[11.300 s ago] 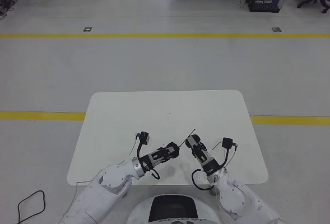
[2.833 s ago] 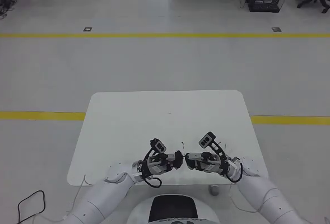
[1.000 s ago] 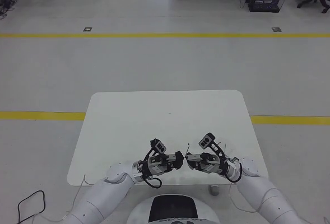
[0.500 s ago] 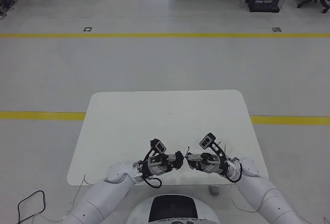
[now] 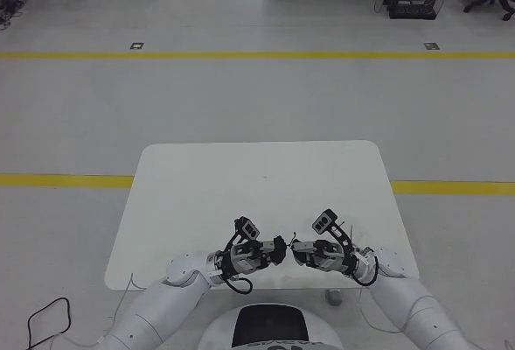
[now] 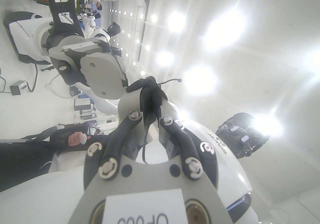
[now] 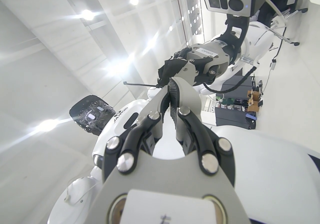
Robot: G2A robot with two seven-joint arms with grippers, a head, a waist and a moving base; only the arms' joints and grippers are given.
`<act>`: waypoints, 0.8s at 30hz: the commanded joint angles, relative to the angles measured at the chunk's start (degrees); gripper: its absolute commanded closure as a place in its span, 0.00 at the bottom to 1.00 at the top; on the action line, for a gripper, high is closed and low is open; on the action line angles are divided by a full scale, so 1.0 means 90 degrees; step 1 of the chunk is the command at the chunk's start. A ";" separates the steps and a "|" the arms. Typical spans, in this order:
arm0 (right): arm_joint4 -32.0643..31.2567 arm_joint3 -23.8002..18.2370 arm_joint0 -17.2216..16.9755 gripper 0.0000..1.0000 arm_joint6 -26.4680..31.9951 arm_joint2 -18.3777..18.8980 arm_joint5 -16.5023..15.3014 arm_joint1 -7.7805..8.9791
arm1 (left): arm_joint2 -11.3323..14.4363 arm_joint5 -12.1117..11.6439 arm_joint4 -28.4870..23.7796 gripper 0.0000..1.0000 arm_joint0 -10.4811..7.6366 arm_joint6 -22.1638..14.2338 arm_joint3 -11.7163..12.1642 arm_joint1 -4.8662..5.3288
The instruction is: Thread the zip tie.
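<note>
Change slight: arms almost where they were half second ago. My left end effector (image 6: 150,94) clamped on zip tie (image 6: 178,80), head end jutting past it; right end effector (image 7: 169,90) closed, tip-to-tip against left, above surface (image 5: 257,175).

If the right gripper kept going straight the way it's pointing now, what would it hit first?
Most likely the left gripper. The right gripper points at it tip to tip, with the zip tie sticking out sideways at the tips. I cannot tell whether the tips already touch.
</note>
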 commanded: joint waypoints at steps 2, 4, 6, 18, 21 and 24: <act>-0.0016 0.0034 0.0012 1.00 0.0000 0.0001 0.0006 -0.0011 | 0.0000 0.0000 0.0000 1.00 0.0000 0.0000 0.0000 0.0000; -0.0023 0.0057 0.0022 1.00 0.0000 0.0002 0.0009 -0.0017 | 0.0000 0.0000 0.0000 1.00 0.0000 0.0000 0.0000 0.0000; -0.0030 0.0082 0.0034 1.00 0.0000 0.0002 0.0013 -0.0025 | 0.0000 0.0000 0.0000 1.00 0.0000 0.0000 0.0000 0.0000; -0.0075 0.0225 0.0096 1.00 -0.0009 -0.0011 0.0034 -0.0076 | 0.0000 0.0000 0.0000 1.00 0.0000 0.0000 0.0000 0.0000; -0.0085 0.0246 0.0105 1.00 -0.0005 -0.0007 0.0041 -0.0087 | 0.0000 0.0000 0.0000 1.00 0.0000 0.0000 0.0000 0.0000; -0.0100 0.0269 0.0117 1.00 -0.0002 -0.0006 0.0056 -0.0097 | 0.0000 0.0000 0.0000 1.00 0.0000 0.0000 0.0000 0.0000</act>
